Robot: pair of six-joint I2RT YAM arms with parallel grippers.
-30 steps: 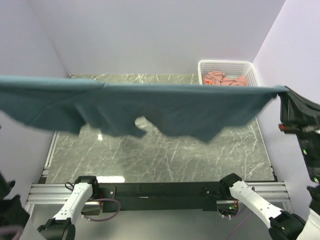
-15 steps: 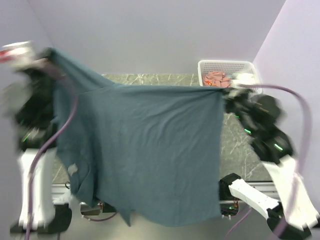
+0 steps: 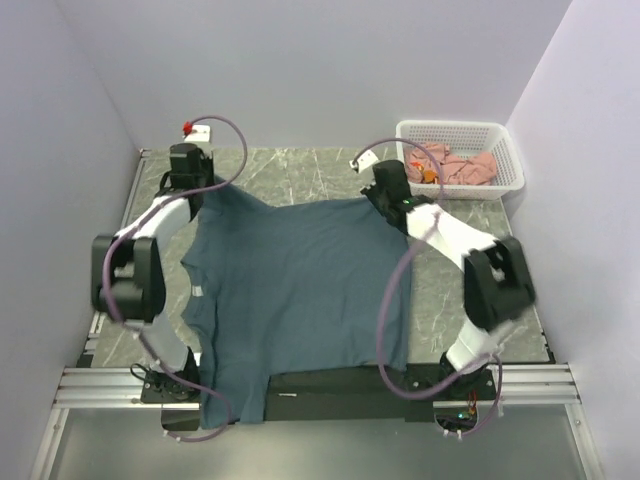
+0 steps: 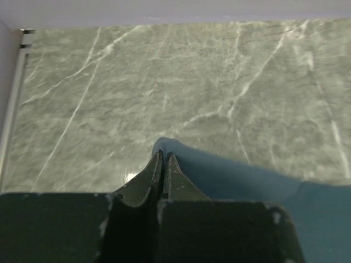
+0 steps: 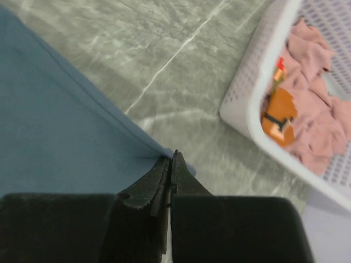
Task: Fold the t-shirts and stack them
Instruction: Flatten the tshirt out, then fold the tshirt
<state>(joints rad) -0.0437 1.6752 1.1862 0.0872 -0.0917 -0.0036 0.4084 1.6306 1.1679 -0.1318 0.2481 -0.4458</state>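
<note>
On grey-green marble-patterned table [image 3: 470, 290] dark slate-blue cloth t-shirt [image 3: 300, 290] is now being laid out, far edge still held above the table, near end hanging over front edge; half a second earlier it hung in air between raised arms. In far right corner white plastic lattice basket [image 3: 455, 126] unmoved, salmon-pink t-shirts [image 3: 470, 165] crumpled inside. Both arms lowered since: left gripper [image 4: 163, 159] pinched tight on shirt's far left edge, right gripper [image 5: 171, 159] clamped on far right corner, near basket.

The right gripper [image 5: 169, 164] pinches a corner of the dark slate-blue t-shirt [image 5: 60, 137], being spread on the marble table [image 5: 142, 49]; nearby, a white basket [image 5: 248, 101] holds crumpled salmon-pink t-shirts [image 5: 321, 137] (an orange patch [image 5: 279, 118] shows among them).
</note>
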